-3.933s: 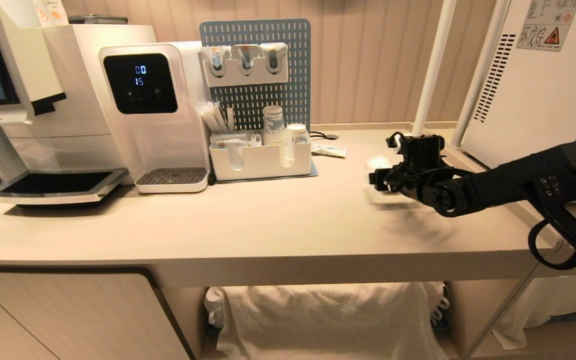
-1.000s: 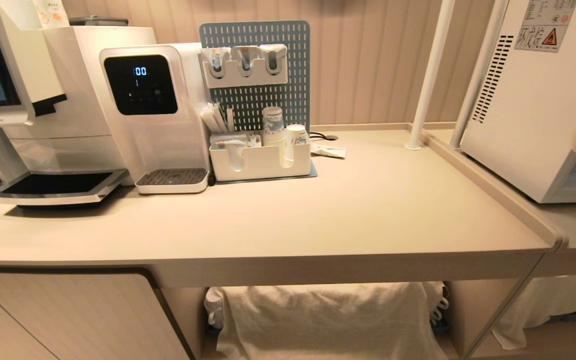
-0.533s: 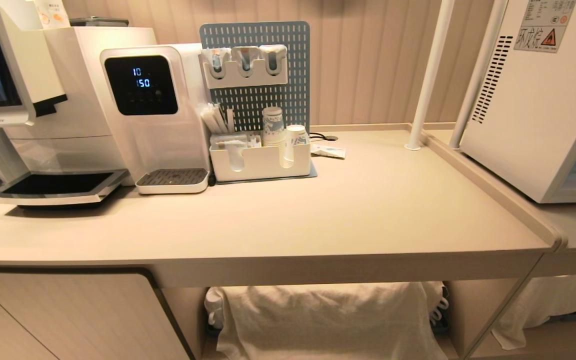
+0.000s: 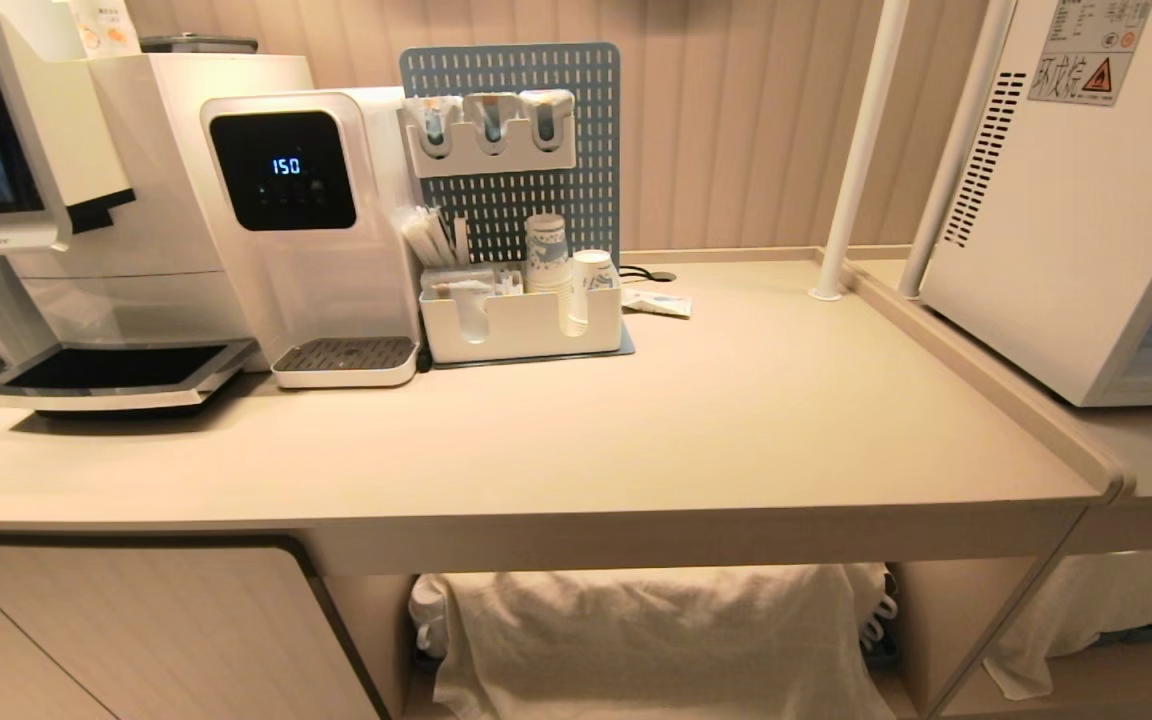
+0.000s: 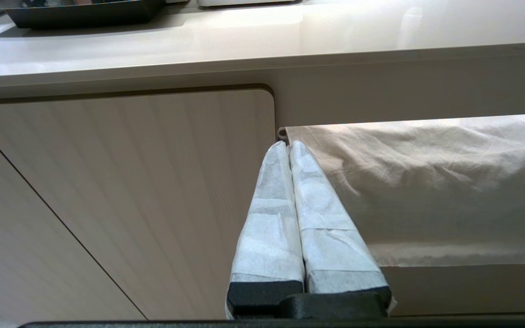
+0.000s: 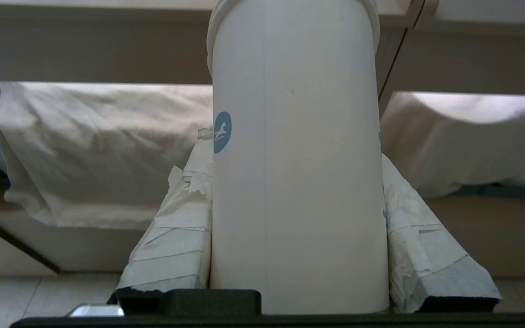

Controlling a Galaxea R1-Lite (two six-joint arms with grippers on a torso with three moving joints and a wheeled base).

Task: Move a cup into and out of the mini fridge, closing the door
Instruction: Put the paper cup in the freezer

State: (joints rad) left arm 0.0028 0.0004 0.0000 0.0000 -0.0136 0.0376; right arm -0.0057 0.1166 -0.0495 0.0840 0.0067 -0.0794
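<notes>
a counter (image 4: pixel 736 420) holds a water dispenser (image 4: pixel 311 230) at the left, an organizer tray (image 4: pixel 521 322) beside it, a pegboard (image 4: pixel 511 150) behind, the mini fridge (image 4: pixel 1066 200) at the right.

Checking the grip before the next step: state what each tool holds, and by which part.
The right tool holds the cup by its side wall, one finger on each side. The left tool is shut on nothing.

Loads of open bench (image 4: pixel 736 420) in the middle. Blocked far left by water dispenser (image 4: pixel 311 230) and organizer tray (image 4: pixel 521 325), right by two poles (image 4: pixel 861 150) and mini fridge (image 4: pixel 1066 200).
</notes>
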